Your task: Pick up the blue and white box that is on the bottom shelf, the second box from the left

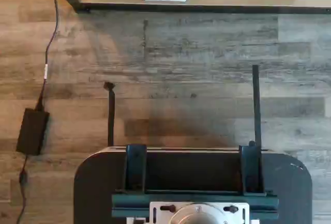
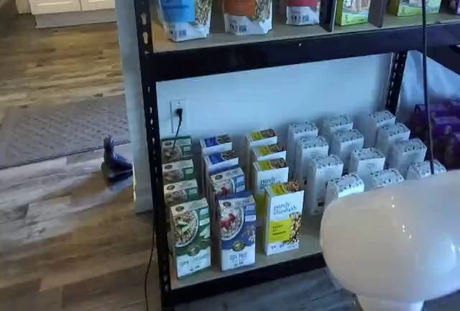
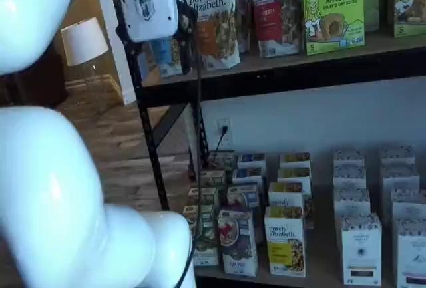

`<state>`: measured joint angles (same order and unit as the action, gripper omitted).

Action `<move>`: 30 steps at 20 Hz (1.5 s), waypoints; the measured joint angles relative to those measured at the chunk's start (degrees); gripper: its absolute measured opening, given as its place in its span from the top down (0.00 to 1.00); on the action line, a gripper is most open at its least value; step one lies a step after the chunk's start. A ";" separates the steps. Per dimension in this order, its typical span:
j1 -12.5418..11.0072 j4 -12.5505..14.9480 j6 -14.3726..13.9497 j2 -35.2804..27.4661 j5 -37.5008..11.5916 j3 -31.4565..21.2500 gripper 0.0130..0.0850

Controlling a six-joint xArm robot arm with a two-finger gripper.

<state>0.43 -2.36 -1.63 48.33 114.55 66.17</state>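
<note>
The gripper (image 2: 353, 6) is hanging at the top right of a shelf view, its black fingers spread wide apart and holding nothing. The blue and white box (image 2: 236, 230) is standing upright at the front of the bottom shelf (image 2: 244, 276), lower centre, between a green and white box (image 2: 190, 238) and a yellow and white box (image 2: 283, 218).

The end effector (image 2: 356, 6) hangs high, black fingers (image 2: 328, 6) spread apart and empty, white arm (image 3: 60, 188) low

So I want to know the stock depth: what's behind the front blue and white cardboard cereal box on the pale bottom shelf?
Behind the blue and white box stands a row of more boxes with blue tops; their fronts are covered.
</note>
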 joint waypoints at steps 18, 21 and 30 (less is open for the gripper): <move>0.77 3.61 0.31 2.88 -10.55 -9.55 0.00; 0.22 3.32 0.73 2.20 -12.31 -11.59 0.00; 1.85 3.49 -1.06 0.06 -20.21 -18.59 0.00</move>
<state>2.29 1.13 -2.70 48.39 94.34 47.58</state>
